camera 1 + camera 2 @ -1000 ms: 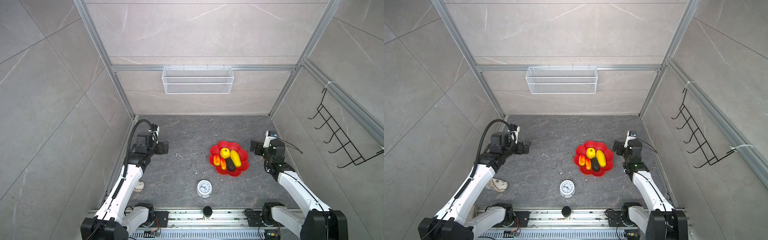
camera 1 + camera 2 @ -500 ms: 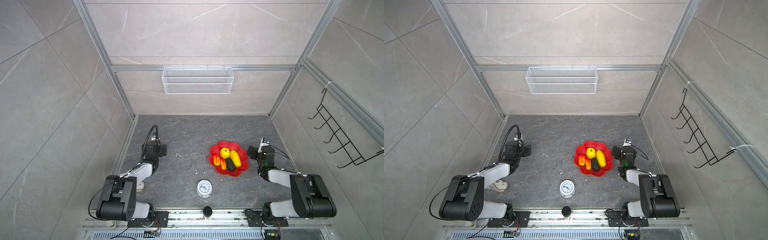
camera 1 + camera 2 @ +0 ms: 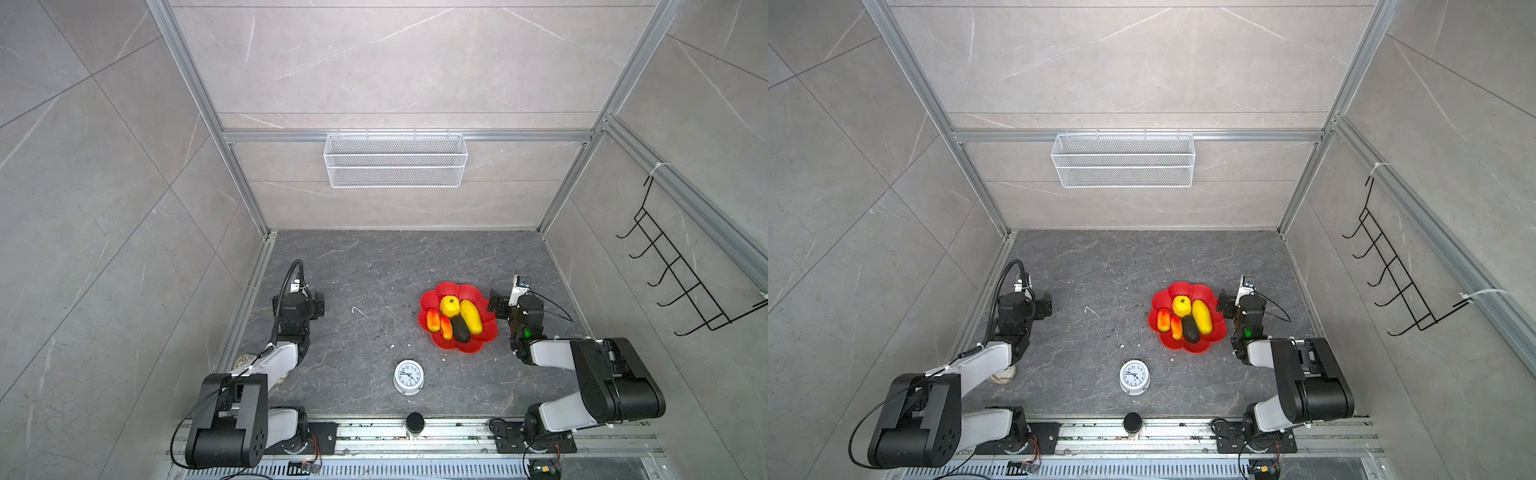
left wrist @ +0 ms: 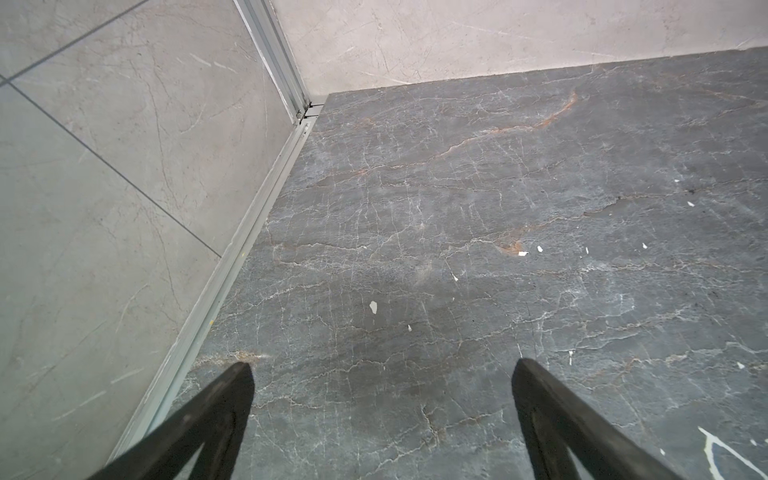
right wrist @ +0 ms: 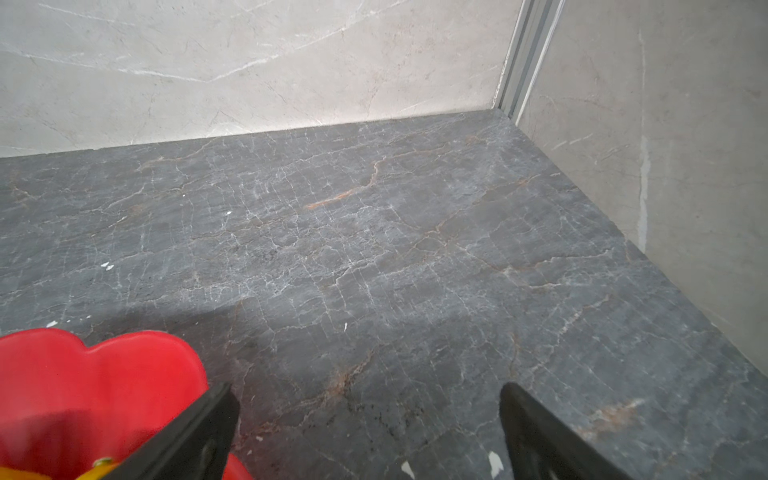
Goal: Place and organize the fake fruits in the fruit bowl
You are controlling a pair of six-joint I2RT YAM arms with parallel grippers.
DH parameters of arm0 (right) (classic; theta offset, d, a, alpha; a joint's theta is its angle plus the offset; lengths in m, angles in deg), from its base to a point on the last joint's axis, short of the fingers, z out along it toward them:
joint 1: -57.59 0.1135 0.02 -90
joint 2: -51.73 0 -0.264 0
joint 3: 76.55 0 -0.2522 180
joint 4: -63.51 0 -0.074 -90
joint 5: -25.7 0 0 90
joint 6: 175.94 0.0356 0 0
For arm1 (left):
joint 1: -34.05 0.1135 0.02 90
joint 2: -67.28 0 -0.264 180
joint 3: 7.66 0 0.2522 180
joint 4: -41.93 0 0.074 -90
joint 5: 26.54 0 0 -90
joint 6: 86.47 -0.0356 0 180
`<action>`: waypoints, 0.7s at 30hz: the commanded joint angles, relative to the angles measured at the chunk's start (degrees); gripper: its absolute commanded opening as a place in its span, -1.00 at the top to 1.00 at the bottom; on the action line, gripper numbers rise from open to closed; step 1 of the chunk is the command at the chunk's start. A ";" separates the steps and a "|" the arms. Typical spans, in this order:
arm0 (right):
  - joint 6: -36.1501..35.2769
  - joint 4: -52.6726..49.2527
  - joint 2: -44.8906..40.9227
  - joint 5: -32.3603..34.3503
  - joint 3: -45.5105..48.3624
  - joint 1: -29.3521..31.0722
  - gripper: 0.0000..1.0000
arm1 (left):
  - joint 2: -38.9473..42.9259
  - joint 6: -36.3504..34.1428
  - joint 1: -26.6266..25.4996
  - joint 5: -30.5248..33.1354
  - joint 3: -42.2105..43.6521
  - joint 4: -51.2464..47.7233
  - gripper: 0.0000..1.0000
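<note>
The red scalloped fruit bowl (image 3: pixel 453 289) (image 3: pixel 1183 289) stands right of centre on the dark floor. In it lie the fake fruits: a round ribbed yellow one (image 3: pixel 449 306), a long yellow oval (image 3: pixel 471 316), a dark oval (image 3: pixel 460 328) and two red-orange ovals (image 3: pixel 433 320) (image 3: pixel 446 327). My right gripper (image 3: pixel 496 305) (image 5: pixel 368 390) is low beside the bowl's right rim (image 5: pixel 104 374), open and holding nothing. Far to the left, my left gripper (image 3: pixel 319 304) (image 4: pixel 382 365) is open over bare floor, also holding nothing.
A white alarm clock (image 3: pixel 408 376) sits in front of the bowl. A white wire basket (image 3: pixel 395 160) hangs on the back wall and a black hook rack (image 3: pixel 681 282) on the right wall. A small black cylinder (image 3: pixel 414 423) stands on the front rail.
Both arms have folded down and back from a raised reach, bringing the grippers low near the floor. The fruits and bowl have not moved.
</note>
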 commanded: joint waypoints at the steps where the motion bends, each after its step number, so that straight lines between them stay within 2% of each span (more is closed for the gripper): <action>1: -0.90 1.87 0.22 -0.47 0.65 0.20 -1.00 | -0.60 1.63 -0.54 1.25 3.77 6.85 -1.00; 2: -0.89 1.91 0.22 -0.43 0.65 0.15 -1.00 | -0.40 0.72 -0.62 -0.80 3.90 7.27 -1.00; 3: -0.90 1.88 0.23 -0.47 0.65 0.13 -1.00 | -1.51 1.97 0.07 -0.31 3.77 9.84 -1.00; 4: -0.92 1.95 0.22 -0.47 0.65 0.24 -1.00 | -3.28 3.97 1.72 -2.53 2.88 9.81 -1.00; 5: -0.90 1.96 0.22 -0.46 0.68 0.14 -1.00 | -5.77 4.47 2.78 -4.96 2.73 12.83 -1.00; 7: -0.83 1.95 0.22 -0.42 0.65 0.18 -1.00 | -12.34 4.36 3.52 -5.43 0.47 16.08 -1.00; 8: -0.90 1.95 0.31 -0.45 0.65 0.15 -1.00 | -11.00 6.28 5.11 -8.22 -0.39 10.99 -1.00; 11: -0.95 2.13 0.31 -0.58 0.65 0.14 -1.00 | -12.76 5.93 6.52 -11.75 2.37 17.06 -1.00; 12: -1.02 1.96 0.31 -0.63 0.65 0.20 -1.00 | -13.69 5.47 6.08 -11.32 2.91 20.02 -1.00; 14: -1.01 1.97 0.31 -0.64 0.65 0.20 -1.00 | -12.73 5.67 6.07 -11.87 2.31 16.76 -1.00; 21: -1.55 2.19 0.65 -1.79 0.56 0.24 -1.00 | -12.93 5.59 6.09 -11.63 2.56 17.57 -1.00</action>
